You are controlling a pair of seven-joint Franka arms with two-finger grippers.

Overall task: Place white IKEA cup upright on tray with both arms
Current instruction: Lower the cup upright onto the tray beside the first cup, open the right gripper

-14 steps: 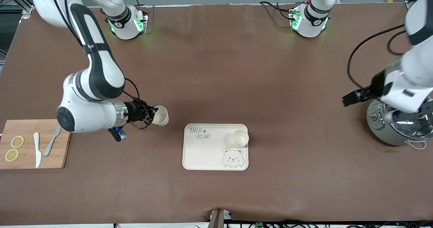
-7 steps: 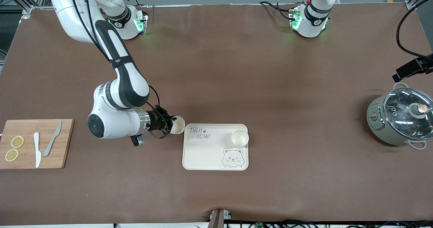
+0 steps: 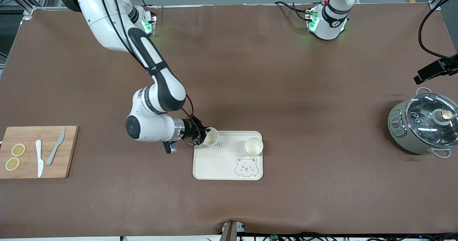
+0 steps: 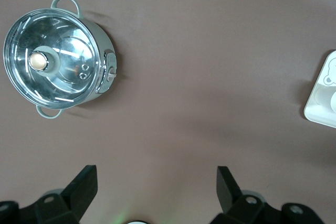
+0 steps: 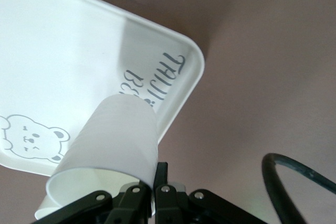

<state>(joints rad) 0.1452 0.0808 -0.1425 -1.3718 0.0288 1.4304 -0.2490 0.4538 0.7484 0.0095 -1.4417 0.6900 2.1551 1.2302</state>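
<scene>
My right gripper (image 3: 201, 135) is shut on the rim of a white cup (image 3: 210, 136) and holds it tilted over the corner of the cream tray (image 3: 214, 166) toward the right arm's end, above the lettering. In the right wrist view the cup (image 5: 113, 145) hangs over the tray (image 5: 63, 61), one finger inside its wall and one outside. A second white cup (image 3: 253, 146) stands upright on the tray. My left gripper (image 4: 156, 182) is open and empty, high over the table near the pot (image 4: 55, 61). The left arm waits at the table's edge.
A grey pot with a glass lid (image 3: 424, 126) stands at the left arm's end. A wooden cutting board (image 3: 53, 169) with two knives and lemon slices lies at the right arm's end. A corner of the tray (image 4: 323, 100) shows in the left wrist view.
My right arm has carried the cup from beside the cutting board to over the tray's corner. My left arm has lifted off the pot and drawn back to the edge of the view.
</scene>
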